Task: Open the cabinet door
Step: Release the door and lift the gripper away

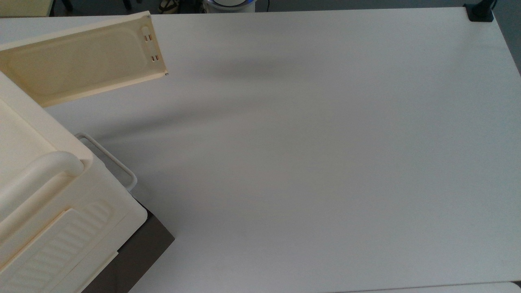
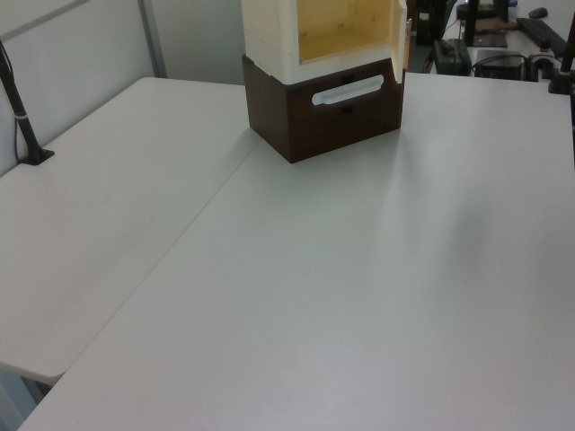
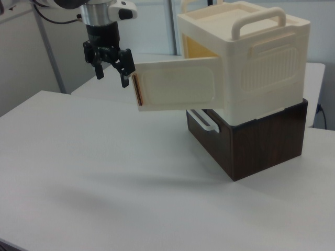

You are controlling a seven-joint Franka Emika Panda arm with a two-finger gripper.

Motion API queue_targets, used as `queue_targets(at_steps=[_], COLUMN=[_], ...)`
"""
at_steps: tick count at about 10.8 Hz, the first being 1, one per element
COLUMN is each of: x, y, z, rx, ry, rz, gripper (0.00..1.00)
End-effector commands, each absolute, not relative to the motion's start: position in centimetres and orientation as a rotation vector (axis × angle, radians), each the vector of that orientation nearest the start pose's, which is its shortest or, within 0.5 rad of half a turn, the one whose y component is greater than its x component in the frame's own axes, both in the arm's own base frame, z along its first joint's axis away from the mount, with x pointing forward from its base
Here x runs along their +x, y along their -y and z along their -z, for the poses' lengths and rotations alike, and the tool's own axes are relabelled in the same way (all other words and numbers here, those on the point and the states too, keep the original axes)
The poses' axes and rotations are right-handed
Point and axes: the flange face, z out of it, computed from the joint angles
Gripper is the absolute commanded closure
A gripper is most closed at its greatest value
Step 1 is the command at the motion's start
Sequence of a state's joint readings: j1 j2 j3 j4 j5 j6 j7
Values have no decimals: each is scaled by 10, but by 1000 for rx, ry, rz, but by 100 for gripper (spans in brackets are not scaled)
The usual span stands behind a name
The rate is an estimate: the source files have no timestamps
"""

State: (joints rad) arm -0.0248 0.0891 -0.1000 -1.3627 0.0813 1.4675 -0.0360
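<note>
The cabinet is a cream box with a thick bar handle on top, set on a dark brown base. It stands at the top view's left and at the back of the left view. The cabinet door stands swung wide open, its recessed inner face up in the top view. In the left view the door is edge-on. My gripper hangs open just off the door's free edge, touching nothing.
A white drawer handle sticks out of the brown base below the door. The white table spreads wide to the top view's right. A black clamp sits at its far corner, and a black post stands at the left view's left.
</note>
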Motion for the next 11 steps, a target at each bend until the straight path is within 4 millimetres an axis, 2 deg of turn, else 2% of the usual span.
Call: queue_targets(at_steps=[1,11], x=[556,556], y=[55,24], z=[-665,-660], rx=[-3051,-3082], ry=[-78,-25], rz=[6,-45], gripper=[0,0])
